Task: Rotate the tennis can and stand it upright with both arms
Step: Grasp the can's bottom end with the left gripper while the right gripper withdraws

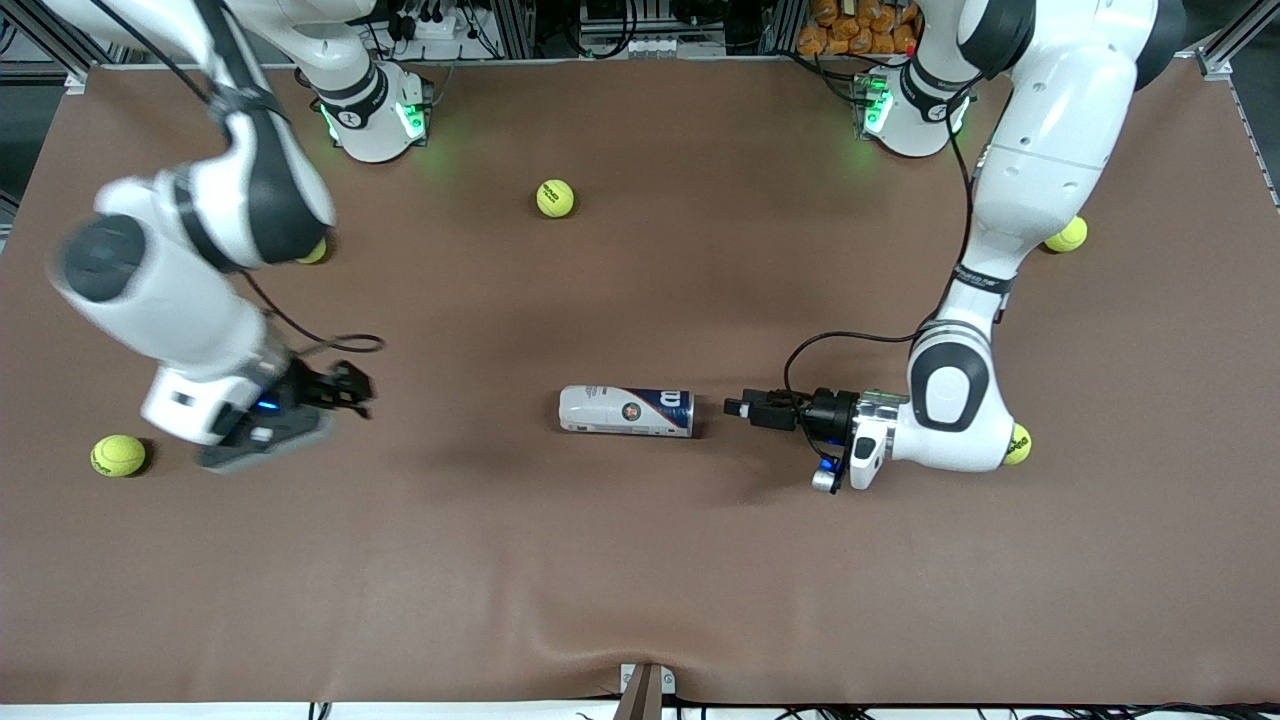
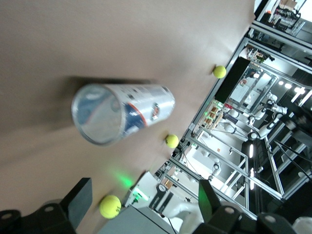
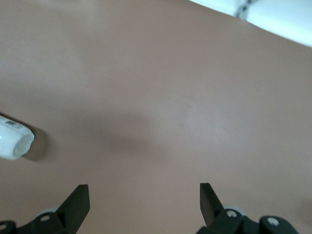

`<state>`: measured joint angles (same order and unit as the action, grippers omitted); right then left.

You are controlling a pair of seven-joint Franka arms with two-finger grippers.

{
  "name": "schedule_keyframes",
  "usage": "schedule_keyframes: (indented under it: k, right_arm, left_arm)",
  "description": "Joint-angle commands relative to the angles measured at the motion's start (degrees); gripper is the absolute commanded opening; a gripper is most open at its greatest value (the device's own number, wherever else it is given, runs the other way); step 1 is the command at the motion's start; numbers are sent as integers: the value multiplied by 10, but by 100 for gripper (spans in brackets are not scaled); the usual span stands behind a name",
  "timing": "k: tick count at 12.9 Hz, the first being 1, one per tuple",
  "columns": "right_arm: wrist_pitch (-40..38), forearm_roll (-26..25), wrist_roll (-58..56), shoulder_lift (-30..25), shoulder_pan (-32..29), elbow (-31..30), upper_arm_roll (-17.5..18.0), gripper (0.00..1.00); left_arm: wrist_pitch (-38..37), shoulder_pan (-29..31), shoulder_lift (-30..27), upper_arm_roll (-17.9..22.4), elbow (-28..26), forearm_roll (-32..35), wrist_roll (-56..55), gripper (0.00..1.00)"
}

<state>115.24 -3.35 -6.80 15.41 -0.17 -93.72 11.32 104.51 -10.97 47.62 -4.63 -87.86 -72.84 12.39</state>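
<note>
My left gripper (image 1: 737, 407) reaches low and level, fingers spread wide, just beside the rim end of the tennis can (image 1: 627, 411) lying mid-table. My right gripper (image 1: 352, 388) hovers open, well apart.

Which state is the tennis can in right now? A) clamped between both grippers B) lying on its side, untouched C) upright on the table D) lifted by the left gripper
B: the tennis can lies on its side on the table, with the open left gripper just off its rimmed end and the open right gripper well clear.
</note>
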Motion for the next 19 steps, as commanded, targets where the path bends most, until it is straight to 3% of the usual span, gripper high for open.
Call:
schedule_keyframes:
  k: [1,3,5,7,12,14,17,19]
  right_arm:
    - [-54,22,9,-67,-30,-29,7,100]
    - [-99,27,21,-103,-34,-29,-5,100]
    - [-140,66,22,-132,-21,-29,-61,100]
    - [-198,72,21,-137,-5,-14,-108,100]
    - [-298,72,71,-149,20,39,-166,100]
    - [-305,72,88,-161,19,39,-163,100]
    - [-300,69,81,-160,15,49,-166,100]
    - [-302,62,81,-158,17,77,-164,100]
  left_arm:
    - [31,-22,29,2,19,-38,13,81]
    - [60,-36,41,2,29,-52,18,79]
    - [61,-39,59,2,37,-68,31,71]
    - [61,-41,64,2,37,-85,40,68]
    - [73,-61,84,2,40,-130,67,57]
    - [73,-65,88,2,45,-143,68,42]
    - [73,-75,86,2,44,-158,72,0]
    - [74,-75,77,5,44,-148,71,0]
